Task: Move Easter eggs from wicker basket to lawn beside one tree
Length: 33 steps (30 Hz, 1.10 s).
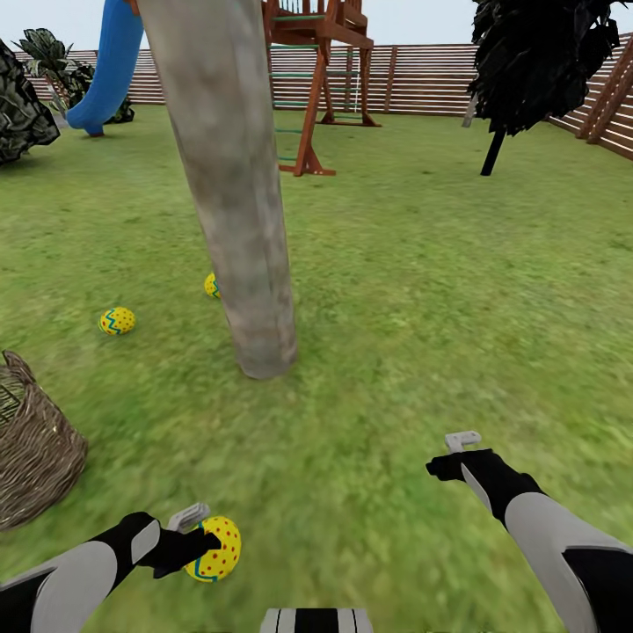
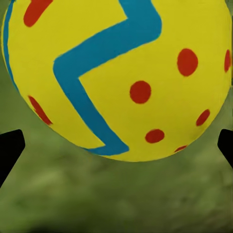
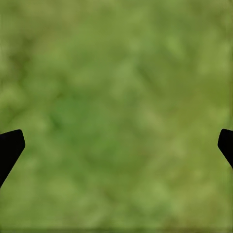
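The mottled green lawn (image 1: 422, 290) spread out under both claws, and ahead of them rose the thick, straight grey-brown trunk of the tree (image 1: 236, 189), with a brown slatted wooden fence (image 1: 422, 79), a wooden playset (image 1: 318, 53), a blue slide (image 1: 110, 61) and a dark, near-black tree (image 1: 536, 61) far beyond. Beside the left arm, on its outer side, sat the brown woven wicker basket (image 1: 31, 444), tilted, its contents not visible. The left claw (image 1: 204, 538) was open at a yellow egg with red dots and a blue zigzag band (image 1: 216, 549); in the left wrist view that egg (image 2: 119, 73) filled the space between the dark fingertips (image 2: 9, 150). The right claw (image 1: 459, 450) hovered over bare grass, its fingertips (image 3: 10, 148) spread wide apart with nothing between them. Two more patterned yellow eggs lay on the grass ahead of the left claw: one (image 1: 117, 321) out in the open, the other (image 1: 212, 285) touching or just beside the trunk, half hidden by it. No writing or labels could be read anywhere.
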Tool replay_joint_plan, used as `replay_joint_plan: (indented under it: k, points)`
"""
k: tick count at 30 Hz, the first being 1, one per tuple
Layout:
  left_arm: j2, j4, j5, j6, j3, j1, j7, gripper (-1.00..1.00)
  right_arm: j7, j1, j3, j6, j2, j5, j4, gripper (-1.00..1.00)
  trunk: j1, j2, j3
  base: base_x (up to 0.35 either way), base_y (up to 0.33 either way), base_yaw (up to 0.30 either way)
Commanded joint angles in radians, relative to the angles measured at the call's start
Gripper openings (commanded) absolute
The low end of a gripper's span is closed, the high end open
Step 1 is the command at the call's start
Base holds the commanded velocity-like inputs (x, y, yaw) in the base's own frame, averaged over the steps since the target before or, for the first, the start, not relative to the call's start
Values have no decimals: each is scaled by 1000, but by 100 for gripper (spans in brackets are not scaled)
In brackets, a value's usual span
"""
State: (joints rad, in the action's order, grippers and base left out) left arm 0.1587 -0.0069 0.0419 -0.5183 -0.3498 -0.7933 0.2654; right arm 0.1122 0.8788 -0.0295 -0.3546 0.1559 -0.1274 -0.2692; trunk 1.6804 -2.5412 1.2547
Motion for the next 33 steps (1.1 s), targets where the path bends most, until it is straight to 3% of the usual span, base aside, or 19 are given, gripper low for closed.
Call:
replay_joint_plan:
  k: [1,12,24,33]
  points:
    - [-1,-1,4,-4,-5,0,4,100,6,0,-3,-6,1,-11,-2,100,-1,0,-3,-2,0,0]
    - [-12,27,6,-3,-5,0,4,100,3,0,-4,-4,-1,-11,30,100,-6,2,-46,-27,0,0]
    - [-6,18,7,-3,-5,0,3,100,3,0,-4,-4,-1,-12,32,100,-11,5,-93,-326,105,-7]
    - [-5,16,7,-3,-4,0,3,100,7,0,-1,-4,8,-8,32,100,-15,7,-139,-295,174,-170]
